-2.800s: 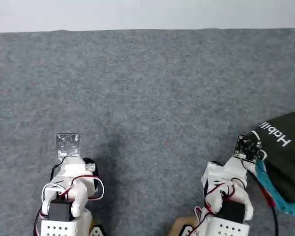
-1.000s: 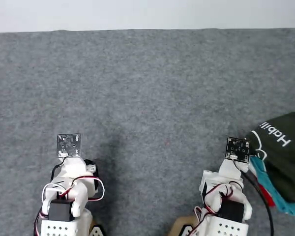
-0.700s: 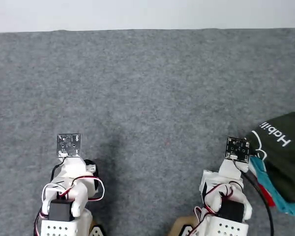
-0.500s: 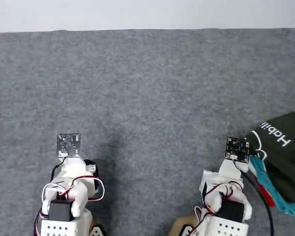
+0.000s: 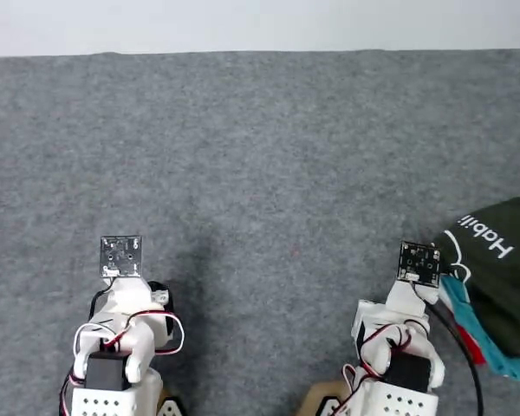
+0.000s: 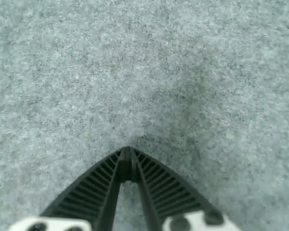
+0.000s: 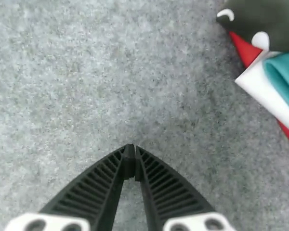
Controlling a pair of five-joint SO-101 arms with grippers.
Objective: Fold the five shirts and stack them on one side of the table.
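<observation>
Grey felt covers the surface (image 5: 269, 147); the folded shirts (image 5: 501, 277) lie stacked at its right edge, dark one uppermost, so the task looks finished. Hence the left pincer (image 6: 130, 161) and the right pincer (image 7: 134, 159) hang pressed together, empty. The right wrist view reveals red, white and teal layers; the high view places the pile.

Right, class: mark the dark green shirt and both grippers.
dark green shirt (image 5: 507, 295), high view, its top face.
left gripper (image 6: 129, 151), left wrist view, the shut fingertips.
right gripper (image 7: 134, 149), right wrist view, the shut fingertips.
</observation>
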